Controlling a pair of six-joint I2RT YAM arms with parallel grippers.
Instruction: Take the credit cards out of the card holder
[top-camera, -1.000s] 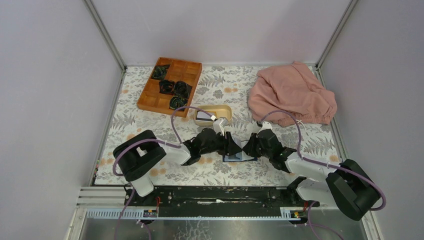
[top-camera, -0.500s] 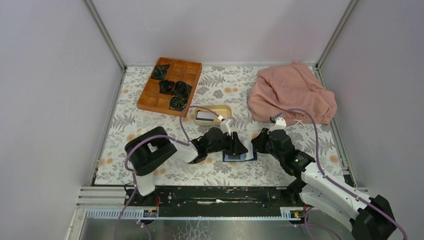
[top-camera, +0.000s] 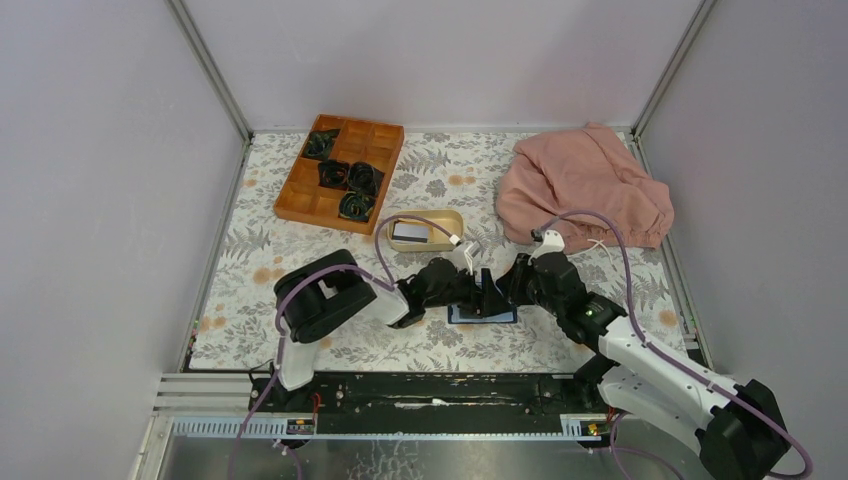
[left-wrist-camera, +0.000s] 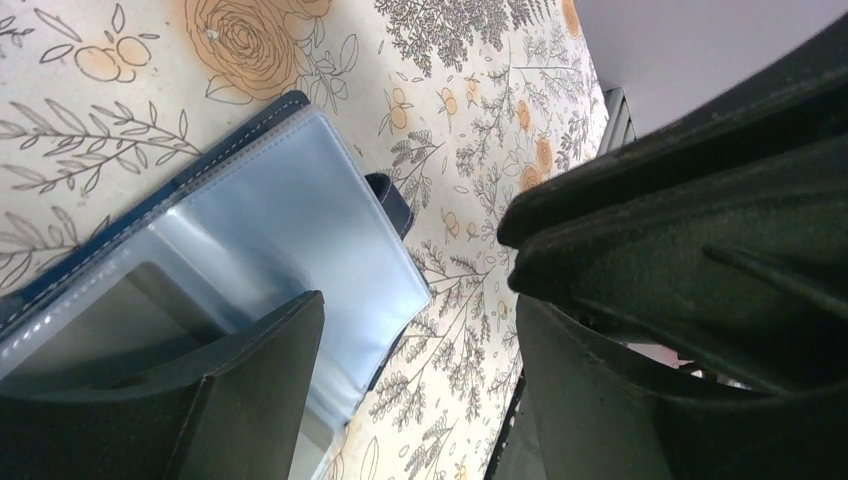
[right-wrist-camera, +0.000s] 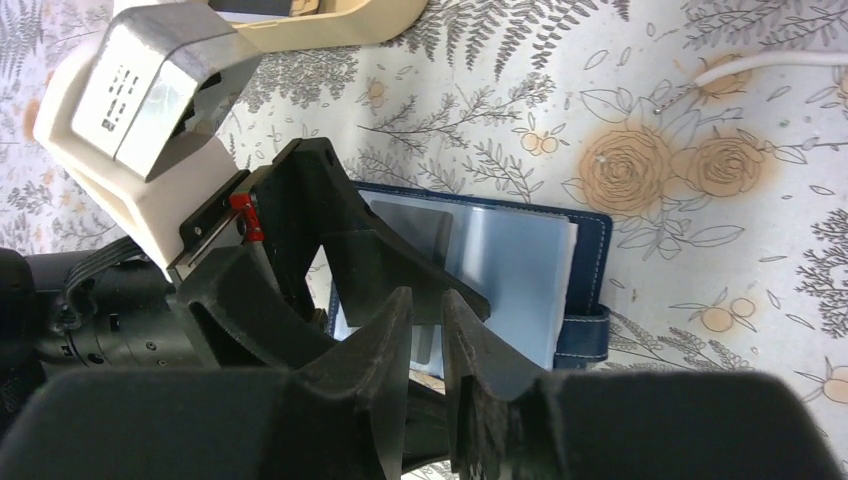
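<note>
The navy card holder (top-camera: 482, 314) lies open on the floral cloth, its clear sleeves (right-wrist-camera: 520, 270) fanned upward. A grey credit card (right-wrist-camera: 415, 225) shows inside one sleeve. Another card (top-camera: 409, 232) lies in the beige dish (top-camera: 446, 219). My left gripper (top-camera: 488, 294) is open wide, and one finger (left-wrist-camera: 250, 390) rests on the sleeves while the other stands over bare cloth. My right gripper (right-wrist-camera: 428, 305) hovers just above the holder, next to that left finger. Its fingers stand a narrow slit apart, with nothing visible between them.
A wooden compartment tray (top-camera: 340, 172) with dark bundles sits at the back left. A pink cloth heap (top-camera: 585, 190) lies at the back right. A white cable (right-wrist-camera: 760, 60) crosses the cloth near the holder. Grey walls enclose the table.
My left gripper has opened much wider and slid right over the holder. My right arm has swung its elbow out, keeping its gripper at the holder's right side.
</note>
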